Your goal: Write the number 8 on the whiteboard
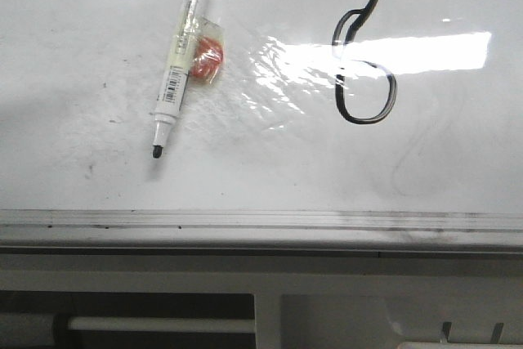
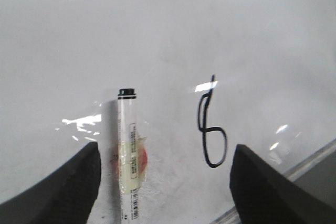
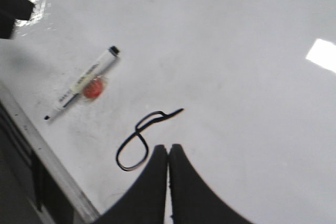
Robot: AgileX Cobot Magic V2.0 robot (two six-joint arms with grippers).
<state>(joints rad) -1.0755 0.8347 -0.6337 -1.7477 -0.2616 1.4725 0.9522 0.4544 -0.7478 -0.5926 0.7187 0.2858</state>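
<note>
The whiteboard (image 1: 98, 55) fills the front view, glossy with grey smudges. The number 8 (image 1: 364, 63) is drawn on it in black, a narrow slanted upper loop over a rounder lower loop; it also shows in the left wrist view (image 2: 211, 127) and the right wrist view (image 3: 142, 139). A white marker (image 1: 180, 59) with tape and an orange-red patch lies uncapped on the board, left of the figure, tip toward the front edge. My left gripper (image 2: 165, 182) is open and empty above the board, with the marker (image 2: 128, 156) between its jaws, nearer the left one. My right gripper (image 3: 168, 153) is shut and empty beside the figure. Neither gripper shows in the front view.
The board's metal-edged frame (image 1: 261, 222) runs along the front. Below it is a white shelf with slots (image 1: 270, 316). A bright light reflection (image 1: 409, 51) lies across the board next to the figure. A faint grey erased curl (image 1: 417, 153) sits right of the figure.
</note>
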